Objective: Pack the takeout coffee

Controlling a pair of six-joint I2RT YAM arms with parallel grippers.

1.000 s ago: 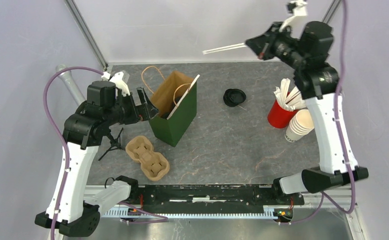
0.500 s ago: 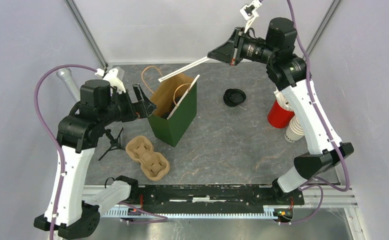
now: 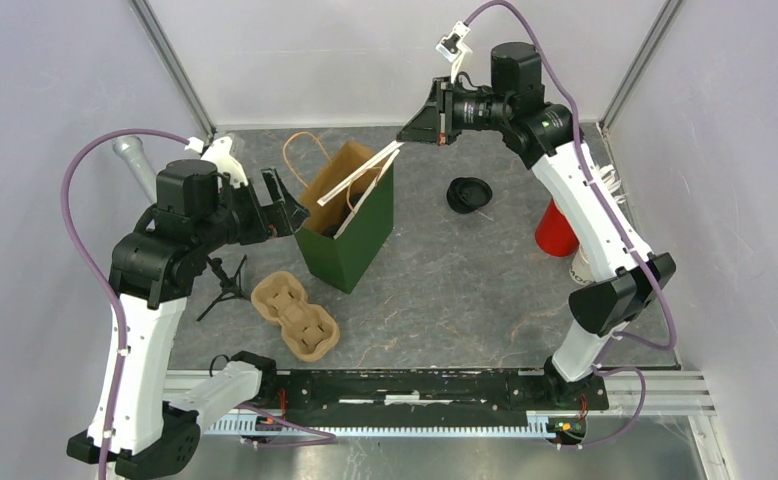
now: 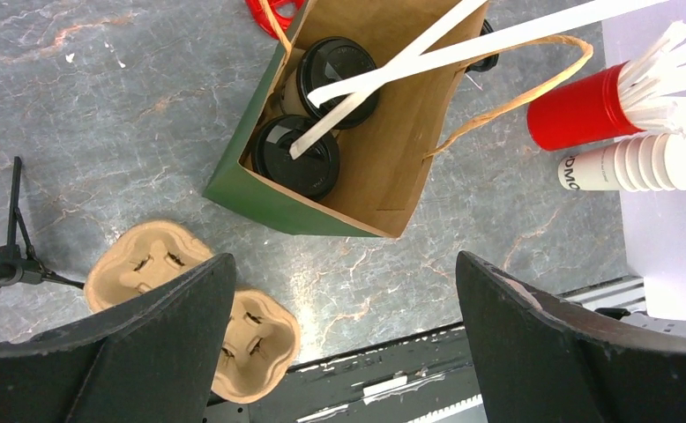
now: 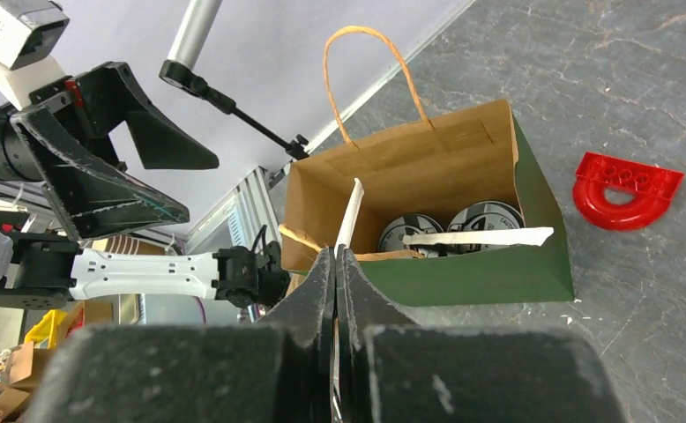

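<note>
We see two lidded cups point(image 4: 337, 69) standing side by side at the bottom of the open green bag point(image 3: 355, 245) on the counter point(image 3: 465, 290). The right tool point(image 3: 403, 138) is clamped on a white stick point(image 3: 360, 172) that slants into the bag's mouth. The left tool point(image 3: 285, 203), its fingers apart, hovers just beside the bag's left edge. A second stick point(image 5: 480, 236) leans inside, over the lids.
</note>
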